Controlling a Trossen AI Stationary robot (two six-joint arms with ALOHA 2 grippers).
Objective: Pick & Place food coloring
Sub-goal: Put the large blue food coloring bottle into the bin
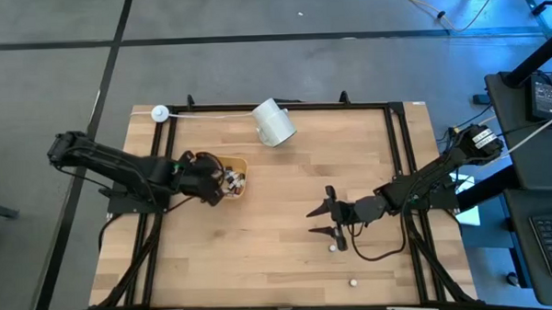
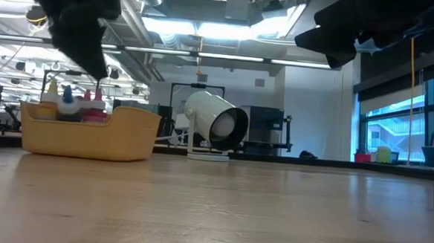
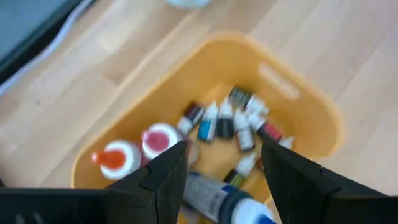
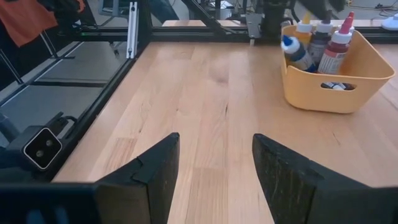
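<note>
We record the food coloring (image 3: pixel 225 122) as a cluster of small dropper bottles lying loose on the floor of a yellow-orange tub (image 3: pixel 305 106), with caps of red, blue, dark and white among them; larger bottles (image 4: pixel 323 38) with orange, red and blue tops stand in the same tub toward one end. We note two further small bottles (image 1: pixel 333 247) out on the bench (image 1: pixel 278 219), one just beside the right tool and one near the bench's front edge. The left tool (image 3: pixel 221 171) hangs directly over the tub with its fingers apart and nothing between them. The right tool (image 1: pixel 326 221) is near the bench's middle right, well above the bare wood, its fingers also apart and empty. A white spotlight lamp stands on its base near the far edge, well apart from the tub. The bench is pale butcher-block planking inside a black metal frame (image 1: pixel 401 169). Around it we see a grey floor marked with dark lines, cables, and a dark desk with a keyboard (image 1: pixel 551 247) at the right. Beyond the bench the low view shows an industrial hall with ceiling strip lights (image 2: pixel 207 28), exposed ducting and large windows (image 2: pixel 396 120).
</note>
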